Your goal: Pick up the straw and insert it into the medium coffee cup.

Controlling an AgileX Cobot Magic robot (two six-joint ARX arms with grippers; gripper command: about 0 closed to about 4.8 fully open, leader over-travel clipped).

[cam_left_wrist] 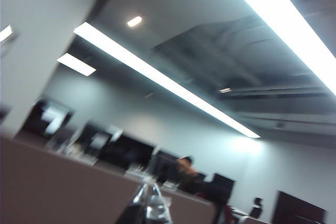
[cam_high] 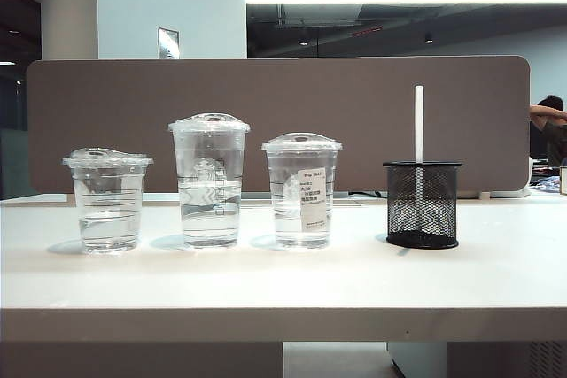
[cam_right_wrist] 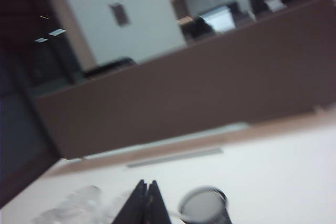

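The white straw [cam_high: 419, 130] stands upright in a black mesh holder [cam_high: 422, 204] on the right of the table. Left of the holder is the medium coffee cup [cam_high: 302, 190], clear with a domed lid and a white label. Neither arm shows in the exterior view. My right gripper [cam_right_wrist: 147, 184] is shut and empty, with the blurred holder [cam_right_wrist: 205, 205] just beside its tips. My left gripper [cam_left_wrist: 151, 186] looks out over the partition toward the ceiling. Its blurred fingers meet in a point with nothing between them.
A tall clear cup [cam_high: 210, 180] and a short, wide clear cup [cam_high: 108, 199] stand left of the medium cup on the white table [cam_high: 266, 281]. A brown partition [cam_high: 266, 104] runs along the table's back edge.
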